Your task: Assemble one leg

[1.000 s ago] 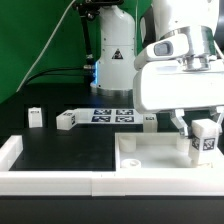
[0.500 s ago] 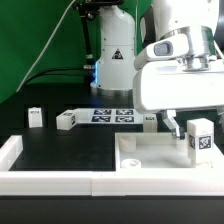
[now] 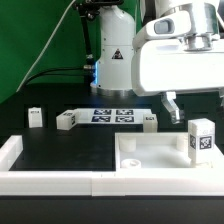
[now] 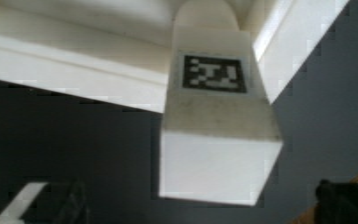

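Since a second ago the two-finger gripper (image 3: 197,112) has let go and gone up. Then it was down around the small white rectangular plastic leg (image 3: 201,139). Half a second ago it was open but still down beside the top. Now its fingertips are about level with the leg's top. The leg itself has shifted slightly to the exterior view's left.

The gripper is released, its jaws are spread and there is nothing between them. In the wrist view the fingertips (image 4: 28,203) sit wide of the leg (image 4: 217,120) on either side and do not touch it.

The leg stands upright on the large flat white square plastic plate (image 3: 150,152), near the plate's corner at the exterior view's right. Its black-and-white square tag (image 3: 202,141) faces the exterior camera. Whether its foot is seated in a hole cannot be told from here. A small hole (image 3: 130,160) shows in the plate toward the exterior view's left.

Behind the plate, on the black table (image 3: 70,148), lie three more small white tagged posts. One (image 3: 35,117) is far to the exterior view's left, one (image 3: 67,120) is beside it, and one (image 3: 148,121) is just behind the plate. The marker board (image 3: 112,115) lies flat between the last two. A raised white rail (image 3: 50,184) runs along the front edge of the table and turns up at the exterior view's left.
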Tool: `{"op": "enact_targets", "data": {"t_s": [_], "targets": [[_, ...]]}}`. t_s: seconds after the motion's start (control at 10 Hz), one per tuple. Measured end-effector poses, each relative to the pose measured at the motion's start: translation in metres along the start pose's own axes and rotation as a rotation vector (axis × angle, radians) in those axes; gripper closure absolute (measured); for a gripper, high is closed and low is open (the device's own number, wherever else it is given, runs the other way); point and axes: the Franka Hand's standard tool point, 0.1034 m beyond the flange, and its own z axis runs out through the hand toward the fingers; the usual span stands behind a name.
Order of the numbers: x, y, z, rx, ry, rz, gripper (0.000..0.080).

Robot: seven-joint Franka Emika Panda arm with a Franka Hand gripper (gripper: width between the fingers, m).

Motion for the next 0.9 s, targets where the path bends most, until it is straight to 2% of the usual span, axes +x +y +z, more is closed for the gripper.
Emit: {"op": "enact_targets", "data": {"t_s": [0.1, 0.3, 0.4, 0.5, 0.7, 0.8, 0.9], "targets": [[-0.003, -0.004, 0.002, 0.011, -0.033, 0.0, 0.0151], [-0.005, -0.005, 0.003, 0.014, -0.047, 0.0, 0.0151], [-0.015, -0.009, 0.007, 0.047, -0.185, 0.014, 0.0151], [-0.009, -0.008, 0.007, 0.061, -0.237, 0.02, 0.0151], [-0.011, -0.008, 0.009, 0.098, -0.404, 0.037, 0.0151], [-0.01, -0.007, 0.01, 0.11, -0.455, 0.039, 0.0151], [-0.008, -0.004, 0.014, 0.106, -0.435, 0.04, 0.0151]]}}
